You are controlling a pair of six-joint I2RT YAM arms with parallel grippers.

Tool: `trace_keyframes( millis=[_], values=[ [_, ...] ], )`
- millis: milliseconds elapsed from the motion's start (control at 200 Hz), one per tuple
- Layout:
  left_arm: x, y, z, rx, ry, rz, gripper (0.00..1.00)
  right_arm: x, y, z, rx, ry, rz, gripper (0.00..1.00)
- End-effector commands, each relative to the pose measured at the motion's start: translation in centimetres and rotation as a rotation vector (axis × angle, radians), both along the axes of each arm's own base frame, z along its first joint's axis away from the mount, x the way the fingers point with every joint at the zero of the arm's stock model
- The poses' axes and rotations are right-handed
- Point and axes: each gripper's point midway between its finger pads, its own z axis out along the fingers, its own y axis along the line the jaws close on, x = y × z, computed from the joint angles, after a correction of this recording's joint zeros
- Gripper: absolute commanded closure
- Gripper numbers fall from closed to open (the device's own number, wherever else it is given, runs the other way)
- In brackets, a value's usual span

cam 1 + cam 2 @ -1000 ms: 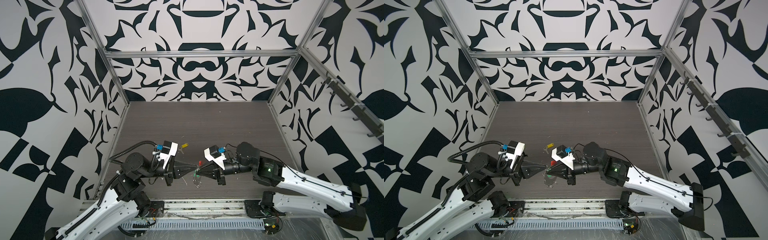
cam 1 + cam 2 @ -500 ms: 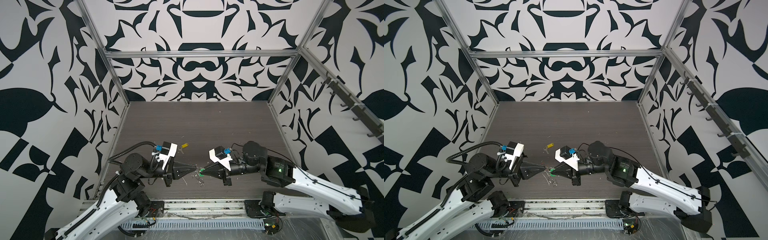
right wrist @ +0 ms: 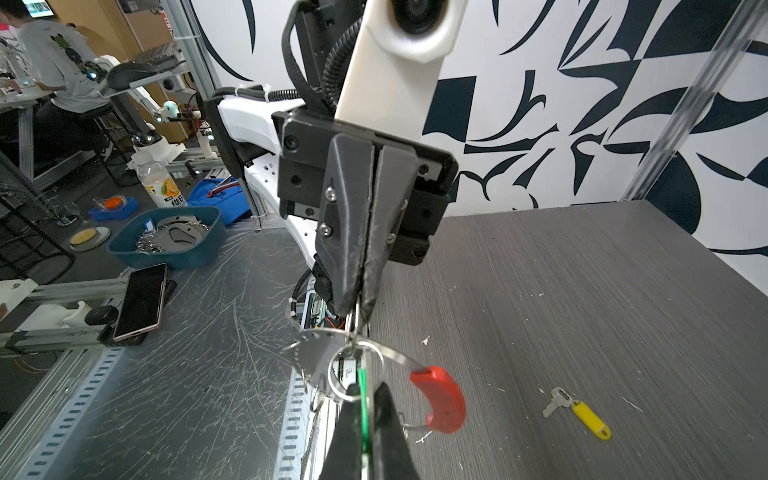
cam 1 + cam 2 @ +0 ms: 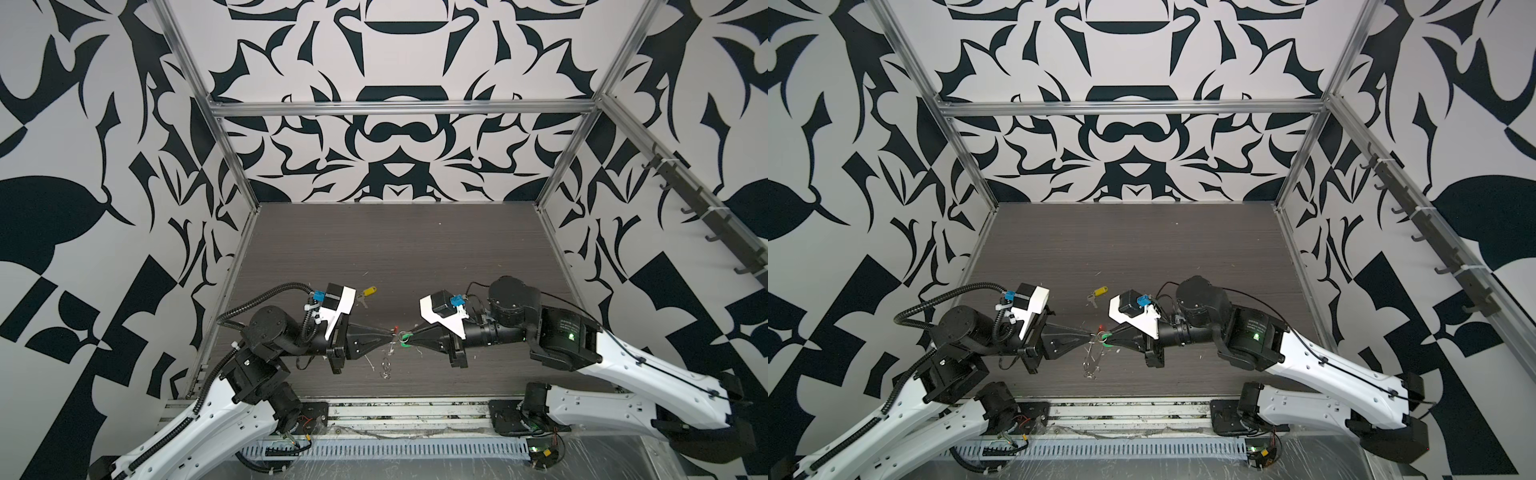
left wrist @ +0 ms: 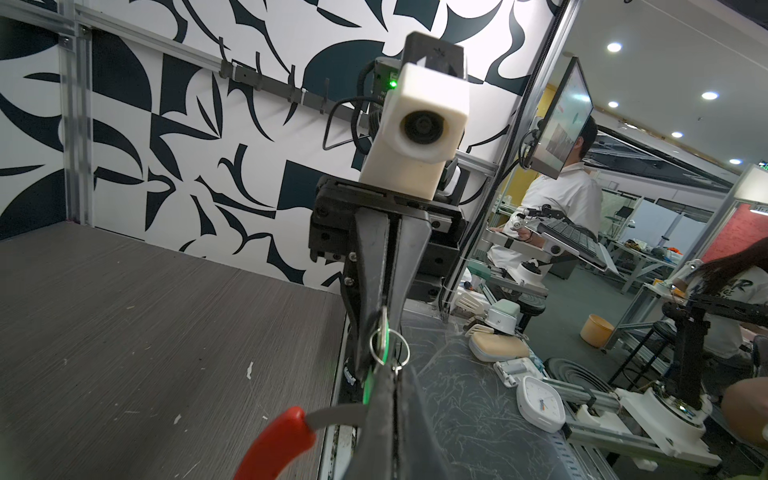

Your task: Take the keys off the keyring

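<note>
Left gripper [image 4: 392, 334] jaws clamped on thin silver wire keyring with red sleeve [image 3: 442, 397]; right gripper [image 4: 402, 338] clamped on green oblong plastic tag [image 3: 364, 382], lower centre. Yellow oblong plastic tag [image 4: 368, 291] lies apart on dark table [image 4: 374, 241].

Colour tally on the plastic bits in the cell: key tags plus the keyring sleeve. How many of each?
Yellow key tag: 1
Green key tag: 1
Red keyring sleeve: 1
Total: 3
</note>
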Motion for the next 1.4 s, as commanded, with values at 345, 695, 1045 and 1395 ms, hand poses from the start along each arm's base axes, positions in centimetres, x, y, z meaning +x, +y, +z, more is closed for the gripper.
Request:
trace_keyframes(
  millis=[345, 695, 1045, 1395],
  values=[
    [2.2, 0.1, -0.8, 0.051, 0.089, 0.129, 1.00, 1.9, -0.7, 3.4, 0.035, -0.071, -0.122, 1.00],
    [6.6, 0.9, -2.7, 0.140, 0.193, 0.387, 1.00, 2.5, -1.0, 3.9, 0.040, -0.078, -0.163, 1.00],
    [9.0, 2.5, -3.2, 0.139, 0.218, 0.566, 1.00, 1.5, -0.4, 3.5, 0.033, -0.054, -0.116, 1.00],
    [10.6, 4.4, -1.7, 0.043, 0.184, 0.702, 1.00, 0.4, 0.7, 0.5, -0.028, -0.027, -0.099, 1.00]
  ],
)
